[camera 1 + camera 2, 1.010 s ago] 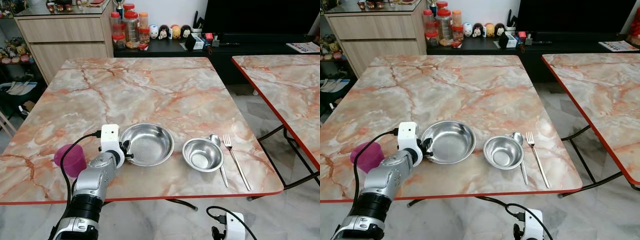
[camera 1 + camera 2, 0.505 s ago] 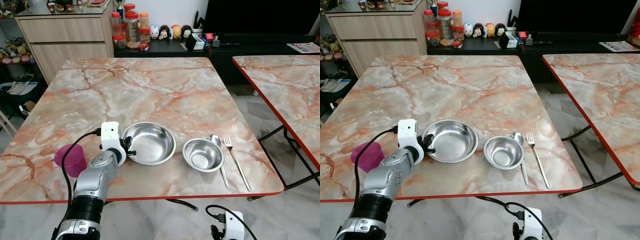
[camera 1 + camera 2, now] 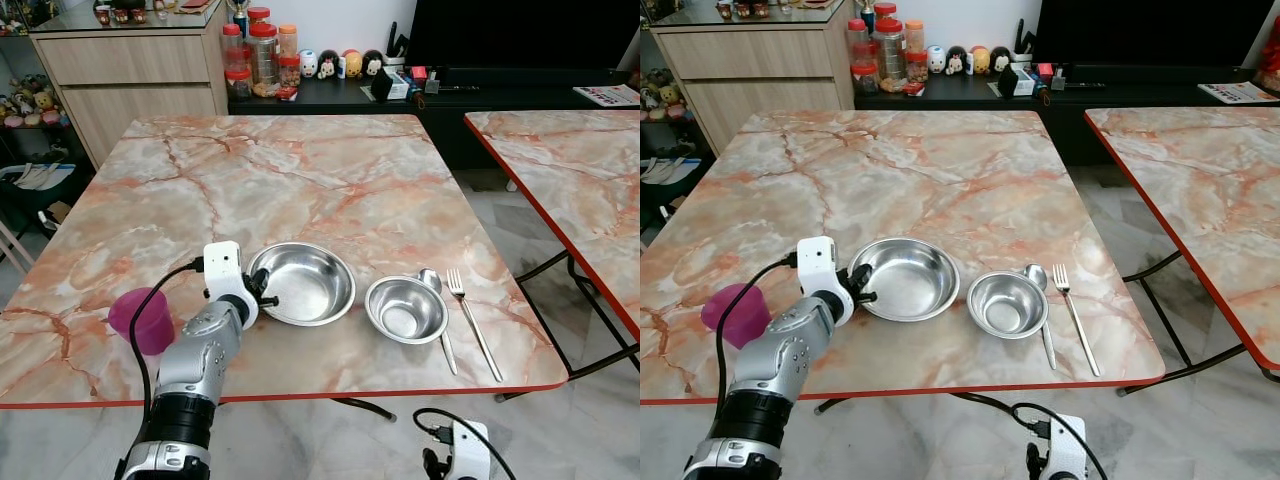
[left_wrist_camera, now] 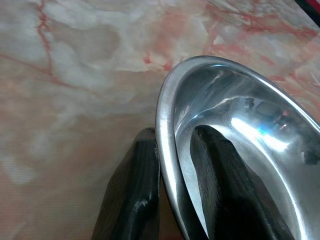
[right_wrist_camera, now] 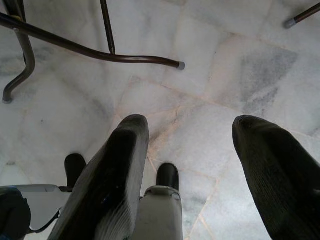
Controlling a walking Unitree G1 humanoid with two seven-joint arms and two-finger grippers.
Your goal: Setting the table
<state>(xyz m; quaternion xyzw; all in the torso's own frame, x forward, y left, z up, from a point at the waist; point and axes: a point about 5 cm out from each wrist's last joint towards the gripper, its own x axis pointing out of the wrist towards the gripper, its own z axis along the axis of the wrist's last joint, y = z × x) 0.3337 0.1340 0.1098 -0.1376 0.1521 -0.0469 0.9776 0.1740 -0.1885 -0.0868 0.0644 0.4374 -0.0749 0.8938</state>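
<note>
Just above the marble table [image 3: 300, 180] a large steel bowl [image 3: 305, 283] is held near the front edge. My left gripper [image 3: 262, 297] is shut on the large steel bowl's left rim [image 4: 167, 130], one finger [image 4: 135, 190] outside and one inside. A smaller steel bowl [image 3: 405, 309] lies just right of it, followed by a spoon [image 3: 436, 300] and a fork [image 3: 470, 318]. A pink cup [image 3: 142, 320] stands left of my left arm. My right gripper [image 5: 192, 165] hangs open below table height, over the floor.
A second marble table [image 3: 570, 160] stands to the right across a gap of tiled floor. Behind the table are a wooden cabinet [image 3: 130, 70] and a dark low shelf [image 3: 330, 90] with jars and small figures. Table legs [image 5: 75, 47] cross the floor under my right arm.
My left gripper has lifted the large steel bowl a little and moved it slightly to the right, closer to the small bowl. The right arm has stayed put.
</note>
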